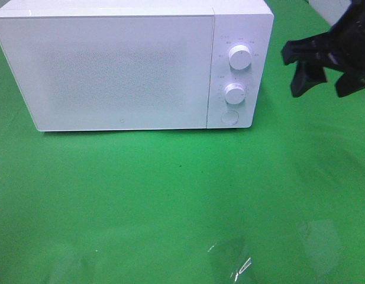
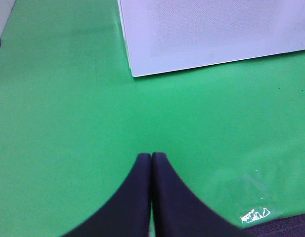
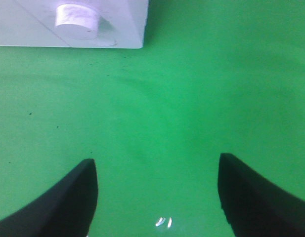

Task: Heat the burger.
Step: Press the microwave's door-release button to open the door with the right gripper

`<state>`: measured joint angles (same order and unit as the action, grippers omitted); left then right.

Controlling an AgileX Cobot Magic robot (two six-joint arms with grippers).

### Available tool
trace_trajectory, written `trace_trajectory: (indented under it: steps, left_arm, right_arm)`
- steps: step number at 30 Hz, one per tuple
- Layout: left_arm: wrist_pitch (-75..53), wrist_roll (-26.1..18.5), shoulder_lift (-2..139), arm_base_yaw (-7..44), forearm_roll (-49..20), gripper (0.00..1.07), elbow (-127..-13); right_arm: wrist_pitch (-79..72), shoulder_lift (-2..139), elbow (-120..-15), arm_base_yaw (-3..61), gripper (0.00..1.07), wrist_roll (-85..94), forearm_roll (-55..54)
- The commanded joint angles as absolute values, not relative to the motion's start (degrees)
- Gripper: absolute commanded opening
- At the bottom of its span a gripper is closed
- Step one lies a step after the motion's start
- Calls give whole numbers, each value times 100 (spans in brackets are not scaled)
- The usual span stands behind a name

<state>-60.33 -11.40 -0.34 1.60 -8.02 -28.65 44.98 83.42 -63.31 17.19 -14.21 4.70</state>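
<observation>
A white microwave stands on the green mat, filling the 10 to 12 o'clock part of the high view, with its door shut. On its control panel, at about 1 o'clock, an upper dial, a lower dial and a round button sit one below the other. The burger shows in no view, so I cannot tell where it is. The right gripper hangs above the mat at 2 o'clock, just beside the microwave's panel end but apart from it; its fingers are spread wide with only mat between them, holding nothing. The left gripper appears only in its own wrist view, over bare mat in front of the microwave's near corner, its two dark tips pressed together and closed on nothing. A clear, shiny patch glints on the mat at 5 o'clock, well apart from the microwave.
</observation>
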Motion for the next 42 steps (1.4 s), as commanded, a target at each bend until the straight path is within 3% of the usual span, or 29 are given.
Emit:
trace_trajectory:
  steps: [1,13,21,42]
  left_arm:
    - [-5964,-1134,-92,138,-831,0,-2853]
    - [-5964,-1134,-92,138,-831,0,-2853]
    - [-5964,-1134,-92,138,-831,0,-2853]
    - [-5964,-1134,-92,138,-831,0,-2853]
  right_arm:
    - [4945,7861,-6371,1232,67,-1278,395]
    - [6303,6497,-6251,1066,67,-1392,395]
    - [6967,4853,-5013,1066,67,-1324,401]
    - [6612,1134,-3295,1066,67,-779,401]
